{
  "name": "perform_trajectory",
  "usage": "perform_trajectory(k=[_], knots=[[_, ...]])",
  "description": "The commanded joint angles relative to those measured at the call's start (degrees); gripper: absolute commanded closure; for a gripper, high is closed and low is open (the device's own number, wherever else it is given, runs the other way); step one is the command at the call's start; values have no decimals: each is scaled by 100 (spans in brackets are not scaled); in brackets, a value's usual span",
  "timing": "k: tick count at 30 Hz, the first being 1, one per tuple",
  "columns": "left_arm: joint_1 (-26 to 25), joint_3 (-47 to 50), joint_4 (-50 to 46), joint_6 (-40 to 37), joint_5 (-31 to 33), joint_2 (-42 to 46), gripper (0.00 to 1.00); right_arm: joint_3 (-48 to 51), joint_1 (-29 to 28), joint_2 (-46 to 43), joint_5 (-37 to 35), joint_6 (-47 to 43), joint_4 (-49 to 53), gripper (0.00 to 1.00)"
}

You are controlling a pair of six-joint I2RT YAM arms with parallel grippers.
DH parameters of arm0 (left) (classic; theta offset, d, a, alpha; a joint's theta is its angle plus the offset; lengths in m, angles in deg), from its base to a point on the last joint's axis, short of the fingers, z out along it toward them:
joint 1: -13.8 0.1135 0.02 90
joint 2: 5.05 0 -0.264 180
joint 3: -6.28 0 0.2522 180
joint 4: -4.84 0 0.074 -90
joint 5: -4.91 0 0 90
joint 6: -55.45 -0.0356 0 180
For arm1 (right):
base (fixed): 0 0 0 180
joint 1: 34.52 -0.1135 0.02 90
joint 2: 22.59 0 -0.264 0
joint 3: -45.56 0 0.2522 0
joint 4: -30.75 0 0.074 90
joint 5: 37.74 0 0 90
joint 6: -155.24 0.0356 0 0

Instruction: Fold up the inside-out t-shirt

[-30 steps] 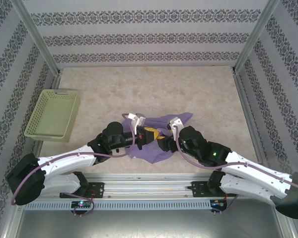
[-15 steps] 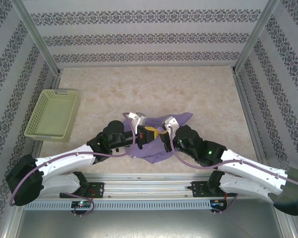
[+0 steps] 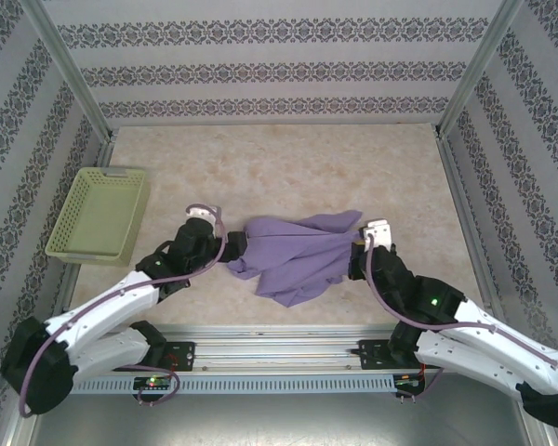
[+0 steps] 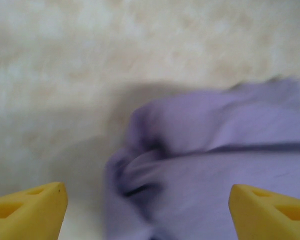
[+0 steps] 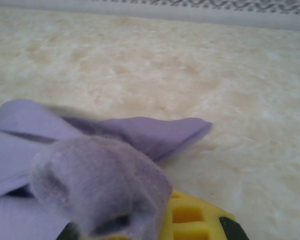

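Note:
The inside-out t-shirt (image 3: 298, 255) is a lavender bundle lying crumpled and stretched sideways across the middle of the table. My left gripper (image 3: 229, 249) sits at its left end, open, with the yellow fingertips (image 4: 30, 210) wide apart and a rumpled fold of the t-shirt (image 4: 205, 170) lying between and ahead of them. My right gripper (image 3: 360, 243) is at the shirt's right end, shut on a bunch of the t-shirt (image 5: 100, 180), which drapes over its yellow finger (image 5: 195, 217). No lettering shows on the cloth.
A yellow-green basket (image 3: 98, 214) stands at the table's left edge. Patterned walls and metal posts (image 3: 70, 70) close in the table on three sides. Bare marble tabletop (image 3: 288, 167) lies beyond the shirt.
The two grippers were close together over the bunched shirt. The left one has let go, opened and drawn back left; the right one has shut on the cloth and pulled it right, stretching the shirt out.

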Motion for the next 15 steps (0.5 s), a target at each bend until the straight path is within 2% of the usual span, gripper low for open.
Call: perform_trajectory(k=[1, 5, 9, 13, 15], knots=[[71, 136, -269, 344, -185, -476, 14, -33, 205, -107, -358, 397, 475, 100], [165, 144, 229, 542, -721, -1068, 22, -86, 360, -85, -282, 450, 521, 100], [169, 277, 1011, 868, -1538, -1465, 42, -82, 456, -68, -222, 500, 542, 100], [165, 455, 1474, 1111, -1917, -1555, 72, -84, 565, -14, -150, 515, 514, 100], [203, 321, 1152, 994, -1725, -1391, 92, -148, 647, 56, -169, 502, 520, 100]])
